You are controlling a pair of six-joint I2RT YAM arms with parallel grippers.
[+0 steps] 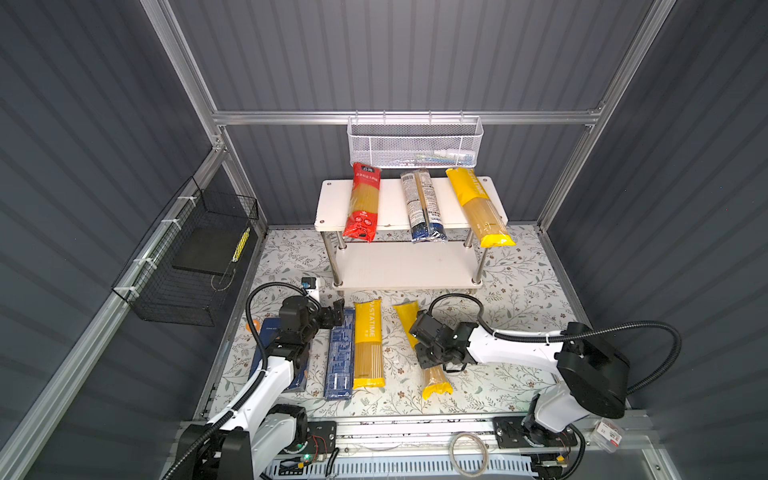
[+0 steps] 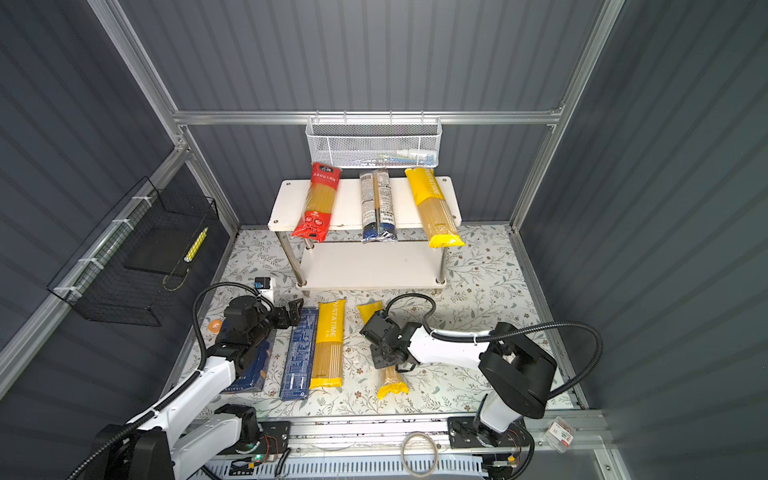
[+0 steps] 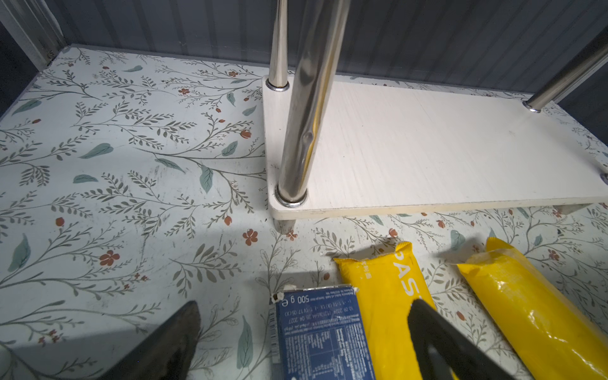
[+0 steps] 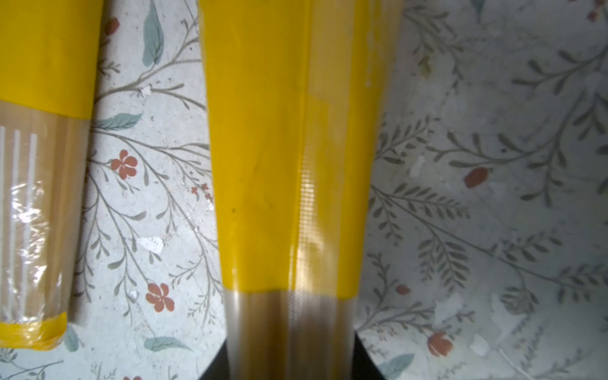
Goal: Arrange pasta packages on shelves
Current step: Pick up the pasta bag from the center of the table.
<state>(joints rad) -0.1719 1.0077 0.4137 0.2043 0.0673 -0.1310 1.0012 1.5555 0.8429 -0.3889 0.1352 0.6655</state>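
- My right gripper (image 1: 436,362) points down at the mat. Its fingers press on both sides of a long yellow bag (image 4: 289,148), which pinches narrow between them.
- That bag lies slanted on the floral mat (image 1: 519,291), below centre in both top views, its lower end sticking out past the gripper.
- The right arm reaches in from the lower right, forearm nearly level, wrist bent down.
- My left gripper (image 3: 306,304) is spread wide and holds nothing; it hovers over the far end of the narrow dark-blue box (image 3: 322,332).
- The left arm comes up from the lower left, covering part of a wider blue box (image 2: 249,374).
- I can read "PASTATIME" on the yellow bag (image 1: 368,345) beside the narrow box, and "500 g" on the box end.
- The shelves (image 1: 399,266) stand above centre; the top board carries a red bag (image 1: 363,203), a clear and dark-blue pack (image 1: 422,203) and another yellow bag (image 1: 478,208), all overhanging the front edge.
- A white mesh basket (image 1: 415,143) hangs above them, its contents unclear.
- A black wire basket (image 1: 187,270) at the left holds a dark slab.
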